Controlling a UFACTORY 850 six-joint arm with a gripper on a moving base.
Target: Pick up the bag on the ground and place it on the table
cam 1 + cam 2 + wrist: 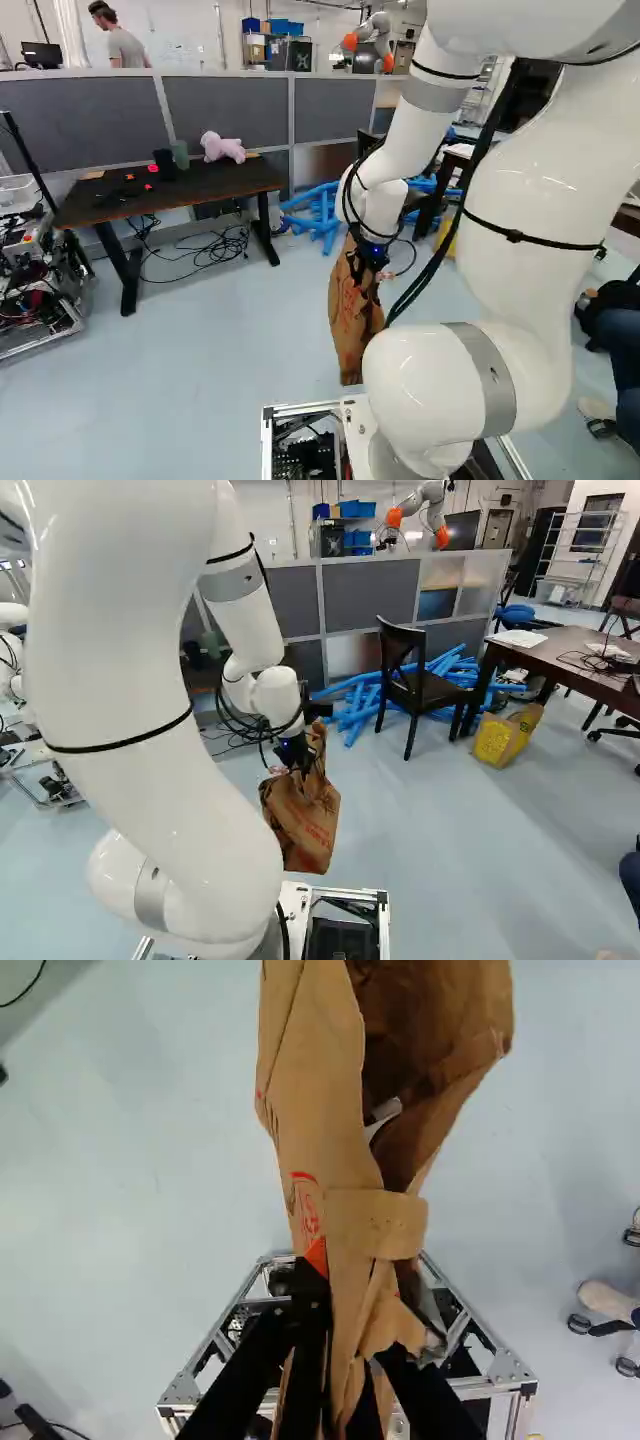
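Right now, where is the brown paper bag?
In the right base view, the brown paper bag hangs in the pincer, left of the dark wooden chair.

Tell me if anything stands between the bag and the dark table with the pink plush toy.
A pile of blue tubes lies between the paper bag, held in the gripper, and the dark table; the left base view shows it on the floor there. Loose cables lie beneath the table.
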